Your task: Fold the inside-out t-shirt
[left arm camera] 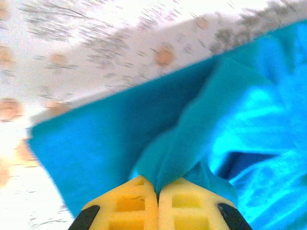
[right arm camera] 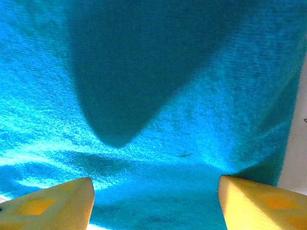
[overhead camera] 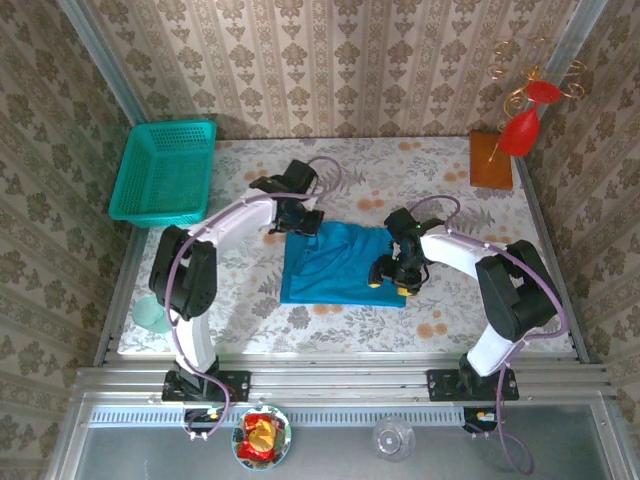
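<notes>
On the flowery worktop (overhead camera: 450,320), the blue t-shirt (overhead camera: 335,265) lies in the middle, partly folded. The left gripper (left arm camera: 157,194) has its jaws pinched tight on a fold at the shirt's far left corner. The right gripper (right arm camera: 156,196) has its jaws wide apart over the shirt's right side.

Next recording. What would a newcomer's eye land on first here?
The bright blue-teal t-shirt lies in the middle of the floral table, between the two arms. The left pincer is shut on a bunched fold at its far left corner, while the right pincer hangs open over the cloth near its right edge. A teal mesh basket sits at the table's far left corner.
</notes>
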